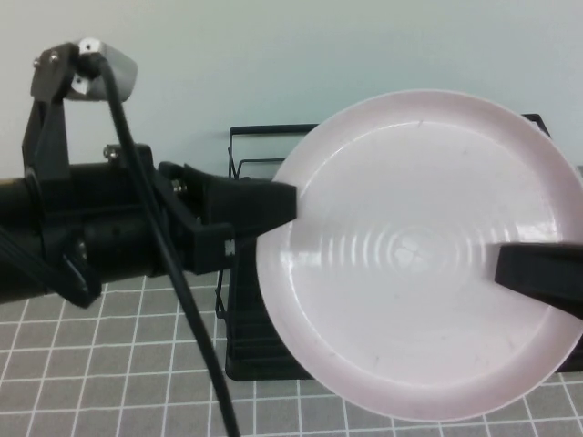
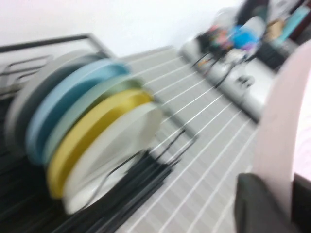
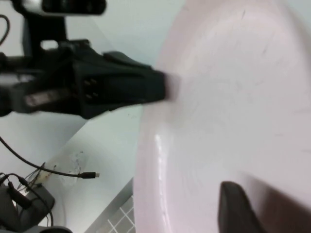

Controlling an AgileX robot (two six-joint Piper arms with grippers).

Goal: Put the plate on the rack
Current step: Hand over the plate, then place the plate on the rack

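The pale pink plate [image 1: 410,246] is held up in the air, tilted on edge with its face toward the high camera. My left gripper [image 1: 282,205] is shut on its left rim; the rim [image 2: 279,126] sits between my left gripper's [image 2: 286,189] two dark fingers. My right gripper [image 1: 501,269] grips the plate's right side, with one finger lying on the face [image 3: 233,97] and the other hidden behind it. The right gripper [image 3: 233,194] shows in its own wrist view. The black wire rack [image 1: 264,133] stands on the table behind and below the plate, mostly hidden by it.
The rack [image 2: 48,43] holds several upright plates, among them a blue one [image 2: 68,102], a yellow one [image 2: 92,126] and an off-white one [image 2: 116,150] at the near end. A grey gridded mat [image 1: 109,364] covers the table. A black cable [image 1: 182,300] hangs from my left arm.
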